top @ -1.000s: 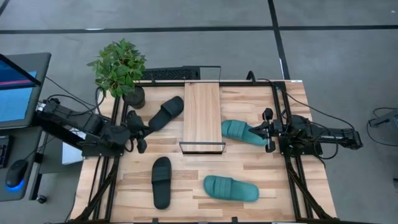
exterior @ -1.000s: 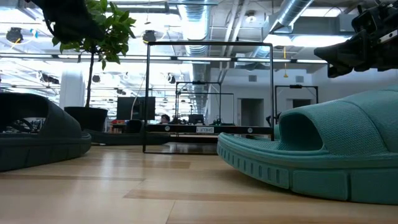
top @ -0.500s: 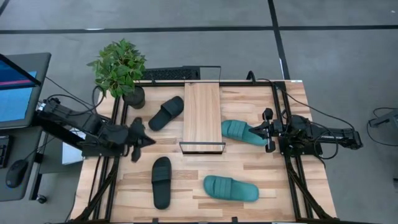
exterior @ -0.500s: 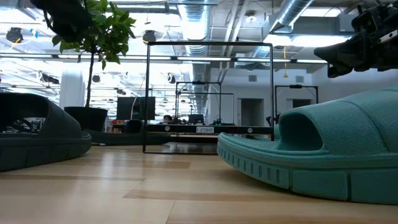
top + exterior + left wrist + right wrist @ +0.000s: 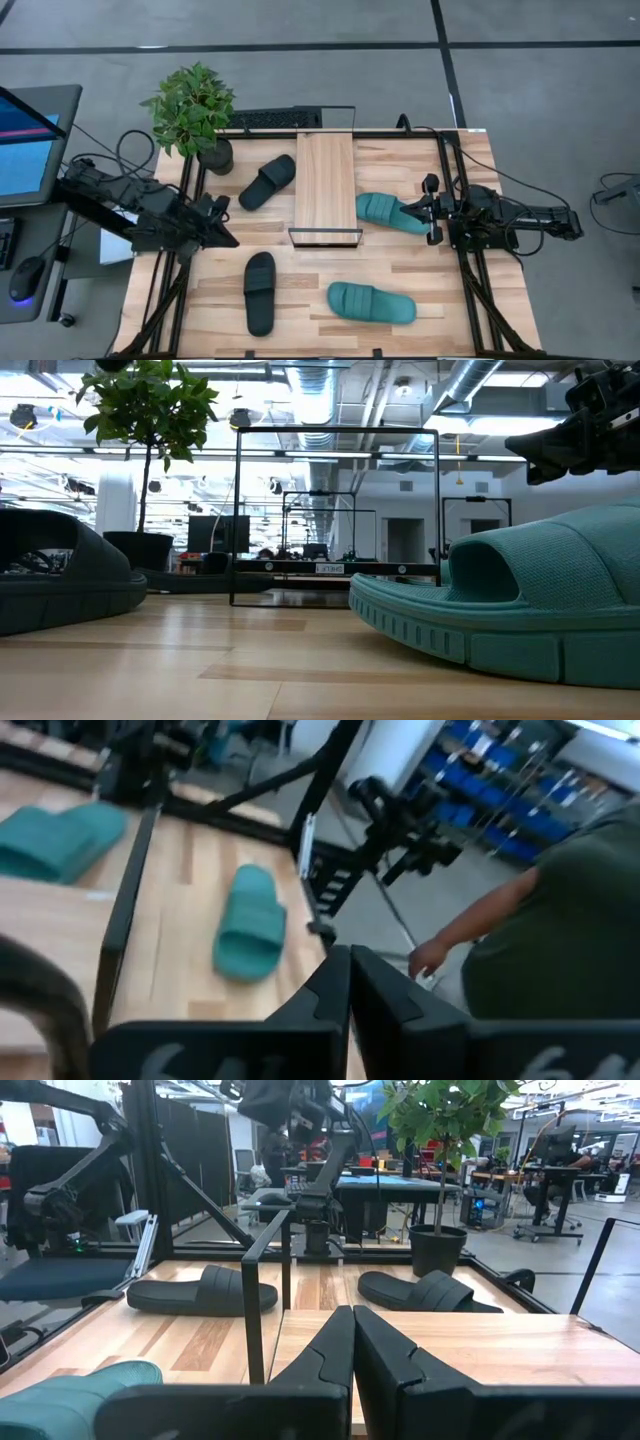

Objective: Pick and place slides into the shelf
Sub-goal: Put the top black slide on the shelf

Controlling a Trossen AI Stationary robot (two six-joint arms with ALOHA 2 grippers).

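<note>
Two black slides lie sole-down on the table, one (image 5: 268,181) left of the shelf and one (image 5: 260,292) near the front. One teal slide (image 5: 391,212) lies right of the shelf, the other (image 5: 371,303) near the front. The shelf (image 5: 326,188), a light-wood plank with black wire ends, stands mid-table. My left gripper (image 5: 228,236) hovers shut by the table's left edge, between the two black slides; its wrist view shows the fingers (image 5: 350,960) together. My right gripper (image 5: 420,208) is shut too (image 5: 352,1320), above the heel end of the teal slide (image 5: 80,1390).
A potted plant (image 5: 195,110) stands at the far left corner and a keyboard (image 5: 272,119) lies beyond the shelf. A black frame runs along both table sides. A person in a green top (image 5: 540,920) stands beyond the table in the left wrist view. Bare wood shows between the slides.
My left gripper has drawn back from the far black slide toward the table's left and near edges, turning as it went, and has risen out of the low view's upper left corner. The slides and the shelf have stayed where they were.
</note>
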